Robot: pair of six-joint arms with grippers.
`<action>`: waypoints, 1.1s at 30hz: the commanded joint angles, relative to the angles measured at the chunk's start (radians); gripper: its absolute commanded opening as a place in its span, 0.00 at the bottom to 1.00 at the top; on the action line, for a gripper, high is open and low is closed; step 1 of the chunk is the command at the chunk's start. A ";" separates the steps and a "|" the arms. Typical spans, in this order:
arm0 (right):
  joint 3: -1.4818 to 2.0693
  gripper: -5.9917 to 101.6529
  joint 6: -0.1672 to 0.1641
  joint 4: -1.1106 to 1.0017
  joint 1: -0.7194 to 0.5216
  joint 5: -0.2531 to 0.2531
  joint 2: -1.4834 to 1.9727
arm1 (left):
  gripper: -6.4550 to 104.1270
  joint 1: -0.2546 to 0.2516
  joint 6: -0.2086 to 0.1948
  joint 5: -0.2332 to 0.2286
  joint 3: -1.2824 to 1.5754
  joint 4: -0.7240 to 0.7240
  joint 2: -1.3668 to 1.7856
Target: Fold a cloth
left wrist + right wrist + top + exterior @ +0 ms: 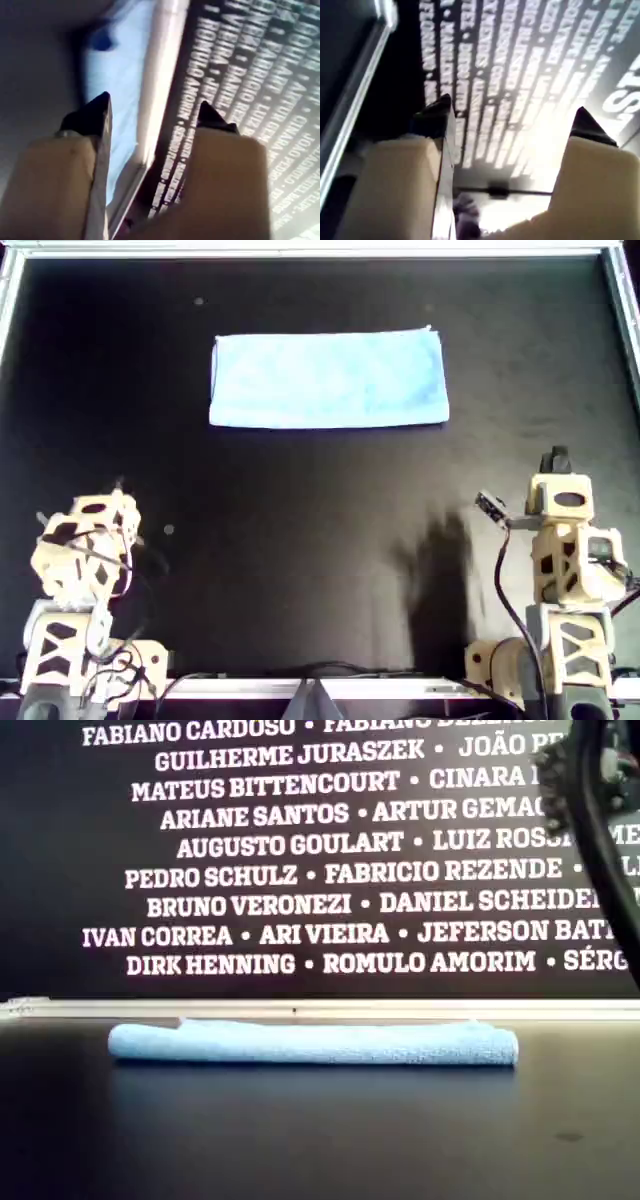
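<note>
Cloth (328, 379), light blue, fine-textured: lies folded into a long rectangle on the black table (300, 540), in the far half of the overhead view, roughly centred, well apart from both arms. In the exterior view it shows as a low flat bundle (312, 1044) with layered edges, just in front of a pale rail (320, 1010) at the table's back edge.

Writing: black backdrop (300, 850) behind the rail, white capital names separated by dots. Legible: GUILHERME JURASZEK, MATEUS BITTENCOURT, ARIANE SANTOS, AUGUSTO GOULART, PEDRO SCHULZ, FABRICIO REZENDE, BRUNO VERONEZI, IVAN CORREA, ARI VIEIRA, DIRK HENNING, ROMULO AMORIM. Others cut off at the frame edges.

Left gripper (154, 107): jaws spread apart, nothing between them; pointed toward the rail and lettering, blurred blue patch beyond.

Right gripper (512, 112): jaws parted wide, empty; faces the lettered backdrop.

Arms: cream-coloured, folded back at the overhead view's near left (85, 540) and near right (565, 540) corners, with loose cables (505, 570)

Obstruction: dark blurred object (600, 810) at the exterior view's upper right, covering some names
</note>
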 commanded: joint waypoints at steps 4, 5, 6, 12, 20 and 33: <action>0.014 0.92 0.006 0.275 0.009 0.002 0.028 | 0.60 0.011 -0.012 0.029 -0.017 0.115 0.015; 0.014 0.92 0.006 0.287 0.009 0.002 0.029 | 0.60 0.011 -0.008 0.029 -0.018 0.138 0.015; 0.014 0.92 0.006 0.296 0.011 0.002 0.031 | 0.60 0.011 -0.008 0.029 -0.017 0.149 0.015; 0.014 0.92 -0.005 0.298 0.009 0.018 0.032 | 0.60 0.011 0.000 0.026 -0.018 0.161 0.015; 0.012 0.92 -0.011 0.298 0.023 -0.002 0.028 | 0.61 0.011 0.000 0.028 -0.014 0.161 0.011; -0.291 0.92 0.005 0.261 0.106 -0.190 -0.416 | 0.61 -0.137 0.002 0.021 -0.101 0.140 -0.166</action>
